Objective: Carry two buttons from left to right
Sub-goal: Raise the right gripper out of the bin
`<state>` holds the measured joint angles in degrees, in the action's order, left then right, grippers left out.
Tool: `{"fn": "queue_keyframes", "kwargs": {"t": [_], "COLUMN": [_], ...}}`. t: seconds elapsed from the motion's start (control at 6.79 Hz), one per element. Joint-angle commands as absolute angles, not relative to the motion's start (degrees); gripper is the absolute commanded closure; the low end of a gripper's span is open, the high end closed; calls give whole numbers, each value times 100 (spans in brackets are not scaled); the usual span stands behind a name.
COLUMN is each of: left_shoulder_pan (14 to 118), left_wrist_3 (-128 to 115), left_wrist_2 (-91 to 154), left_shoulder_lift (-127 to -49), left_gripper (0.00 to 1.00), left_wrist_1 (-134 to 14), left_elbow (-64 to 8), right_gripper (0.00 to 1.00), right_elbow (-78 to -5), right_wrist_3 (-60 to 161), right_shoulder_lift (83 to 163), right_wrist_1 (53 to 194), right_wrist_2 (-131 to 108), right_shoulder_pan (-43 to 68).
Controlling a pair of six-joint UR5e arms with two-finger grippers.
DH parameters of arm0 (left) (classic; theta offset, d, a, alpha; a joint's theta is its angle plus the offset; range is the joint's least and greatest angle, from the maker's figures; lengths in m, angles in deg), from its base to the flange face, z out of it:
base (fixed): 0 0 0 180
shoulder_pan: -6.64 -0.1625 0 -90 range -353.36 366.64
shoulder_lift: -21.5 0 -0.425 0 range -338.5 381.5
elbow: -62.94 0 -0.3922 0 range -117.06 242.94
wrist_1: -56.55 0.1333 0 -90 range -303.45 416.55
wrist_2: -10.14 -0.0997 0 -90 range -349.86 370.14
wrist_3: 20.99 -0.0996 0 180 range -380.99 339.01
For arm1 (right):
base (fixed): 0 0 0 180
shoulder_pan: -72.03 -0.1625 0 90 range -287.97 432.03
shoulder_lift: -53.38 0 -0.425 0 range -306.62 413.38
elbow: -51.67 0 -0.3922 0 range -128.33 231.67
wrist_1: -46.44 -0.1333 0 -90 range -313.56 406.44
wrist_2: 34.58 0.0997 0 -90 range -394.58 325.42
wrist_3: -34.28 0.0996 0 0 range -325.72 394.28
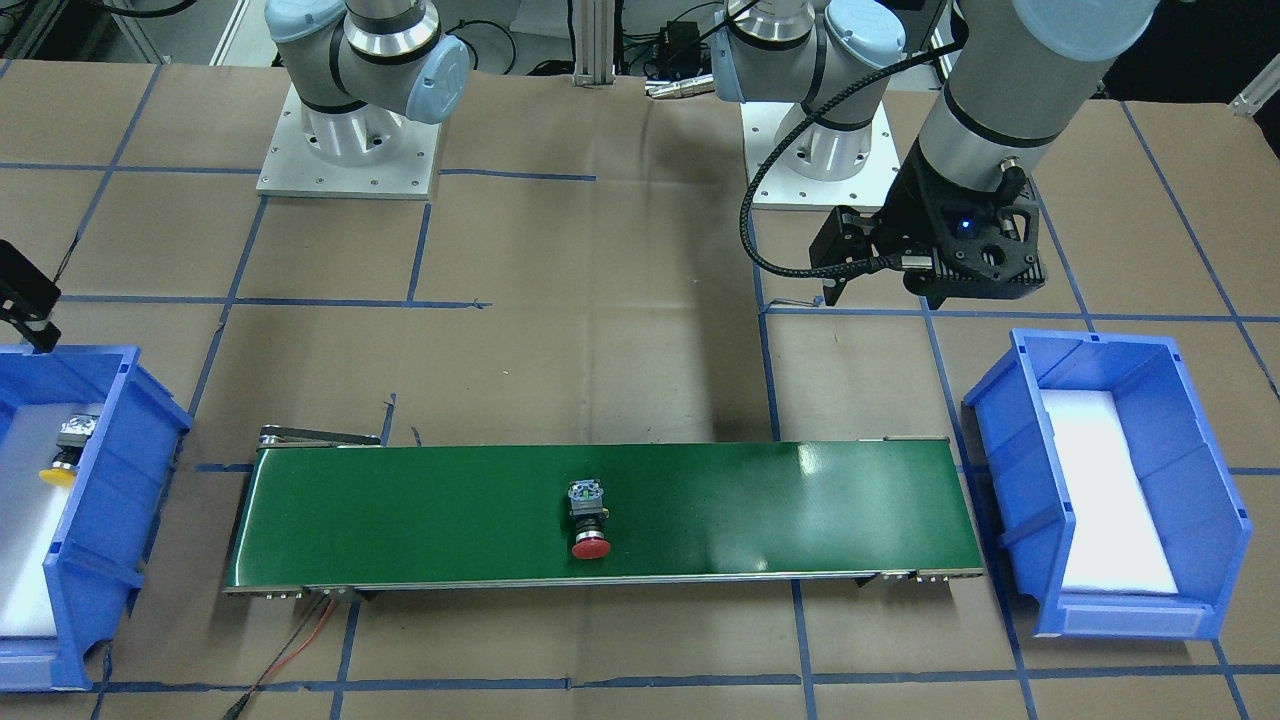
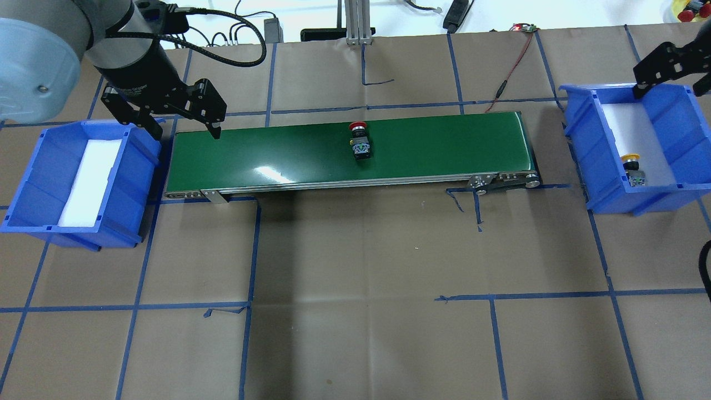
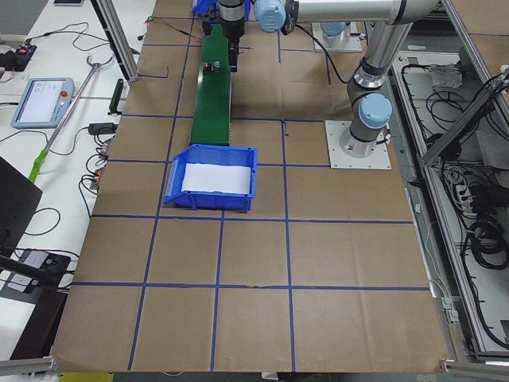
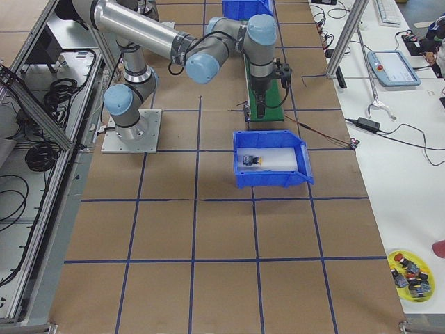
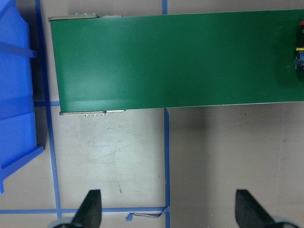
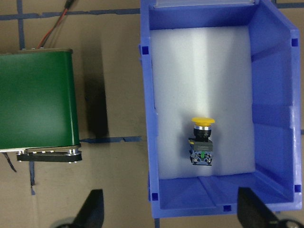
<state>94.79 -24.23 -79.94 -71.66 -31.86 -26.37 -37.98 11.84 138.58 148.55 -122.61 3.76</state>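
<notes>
Red button [image 2: 360, 141] lies on side near middle of green conveyor belt [image 2: 278, 155], cap pointing away from robot. Yellow button [image 6: 202, 141] lies on white foam liner [image 6: 199, 71] inside right blue bin [image 6: 275, 95], toward robot-side end, clear of walls. Left gripper [image 2: 186, 132] hovers over left end of belt, just beside left blue bin [image 2: 33, 183]; jaws wide, nothing between. Right gripper [image 6: 172, 211] hovers above right blue bin; jaws wide, nothing held.

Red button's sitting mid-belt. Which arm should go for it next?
Probably right. The right pincer hangs open over the right bin, the drop-off, beside the belt. The left pincer, also open, is at the opposite end; the red button lies between them.
</notes>
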Motion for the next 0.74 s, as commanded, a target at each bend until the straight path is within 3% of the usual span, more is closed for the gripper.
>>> {"fn": "queue_keyframes", "kwargs": {"t": [0.0,0.29,0.59], "left_shoulder_pan": [9480,9480,9480], "left_wrist_3": [-2424,-2424,-2424], "left_wrist_2": [-7995,-7995,-7995], "left_shoulder_lift": [-7166,-7157,-7166], "left_gripper": [0,0,0], "left_wrist_1": [-3187,-3187,-3187], "left_elbow": [-2644,-2644,-2636], "right_gripper": [0,0,0], "right_elbow": [-3639,-3657,-3692], "right_wrist_3": [2477,3653,3665], "right_shoulder_lift": [13837,13846,13767], "right_wrist_1": [14814,14743,14725], "right_wrist_2": [-12326,-12326,-12335], "right_shoulder_pan": [-711,-1653,-1788]}}
